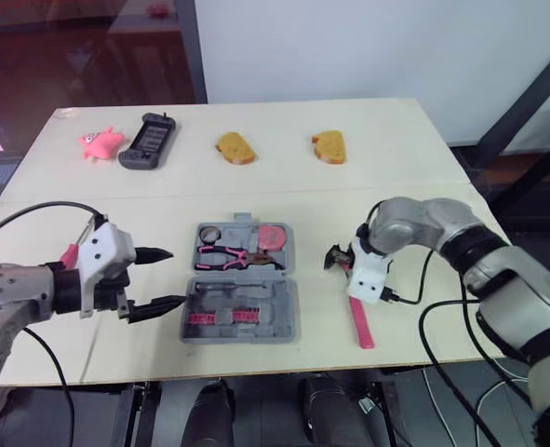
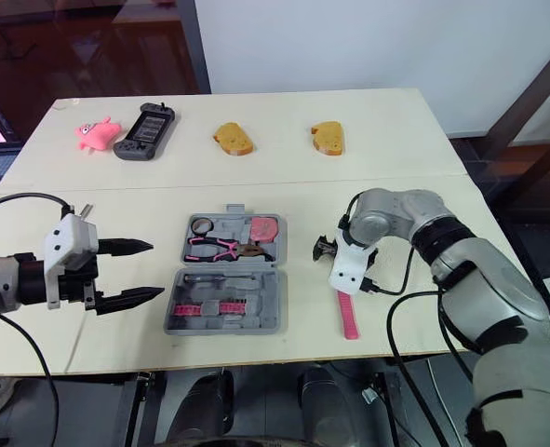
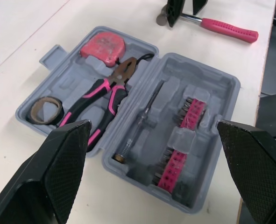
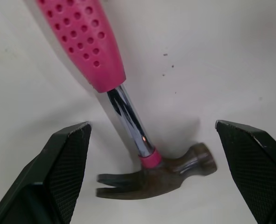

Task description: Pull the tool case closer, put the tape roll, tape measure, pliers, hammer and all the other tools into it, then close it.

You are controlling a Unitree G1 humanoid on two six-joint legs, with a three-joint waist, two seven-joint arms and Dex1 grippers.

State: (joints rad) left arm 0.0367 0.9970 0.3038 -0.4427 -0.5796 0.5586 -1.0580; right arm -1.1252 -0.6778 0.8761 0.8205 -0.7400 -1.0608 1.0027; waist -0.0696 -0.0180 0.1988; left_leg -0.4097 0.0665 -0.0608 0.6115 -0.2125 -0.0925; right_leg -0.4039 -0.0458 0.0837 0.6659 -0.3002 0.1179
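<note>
Pale table (image 1: 395, 158), from the head: the open tool case (image 1: 286, 315) lies near the front edge, with the left pincer (image 1: 177, 277) wide open and empty just beside it. Left wrist: pliers (image 3: 107, 91), tape measure (image 3: 102, 45) and tape roll (image 3: 44, 109) sit inside. Right wrist: the right pincer (image 4: 152, 125), spread wide, straddles the hammer (image 4: 81, 42) on the table without gripping it.

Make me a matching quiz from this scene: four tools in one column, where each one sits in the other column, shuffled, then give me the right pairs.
Tools:
1. hammer
2. pliers
3. tape roll
4. tape measure

Places:
A. far left corner of the open tool case
B. on the table, right of the case
C. far right corner of the case
D. middle of the case's far half

Pairs: 1-B, 2-D, 3-A, 4-C
</note>
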